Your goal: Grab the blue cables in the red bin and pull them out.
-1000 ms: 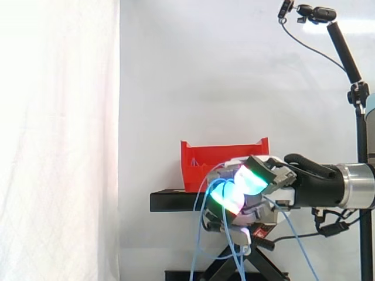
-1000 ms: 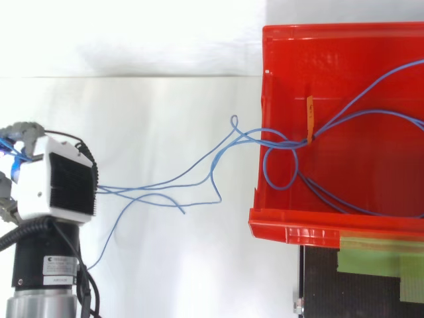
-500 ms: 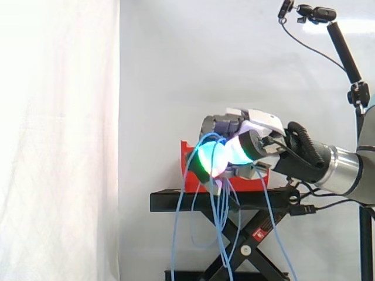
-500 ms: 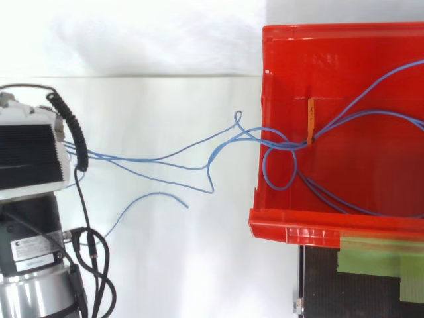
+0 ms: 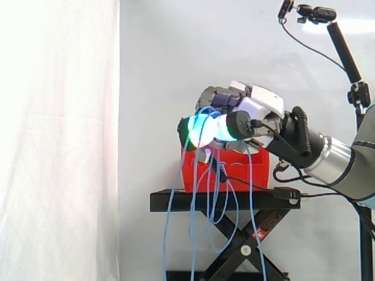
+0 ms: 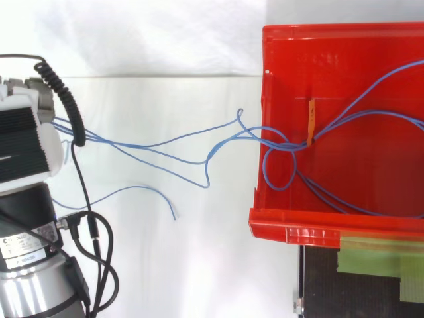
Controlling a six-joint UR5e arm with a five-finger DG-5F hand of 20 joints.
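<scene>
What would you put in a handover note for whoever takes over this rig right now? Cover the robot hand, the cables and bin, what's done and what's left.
The robot hand is shut on the blue cables, raised higher than the red bin and clear of it.
Strands run from the hand to the bin; loops lie inside, tangled by the orange tag.
Done: grasp made, part of the cables out.
Left: pull until none lie in the bin.

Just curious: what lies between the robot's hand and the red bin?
In the top view, blue cables run from the hand, shut on them, over a bare white surface into the red bin.
</scene>
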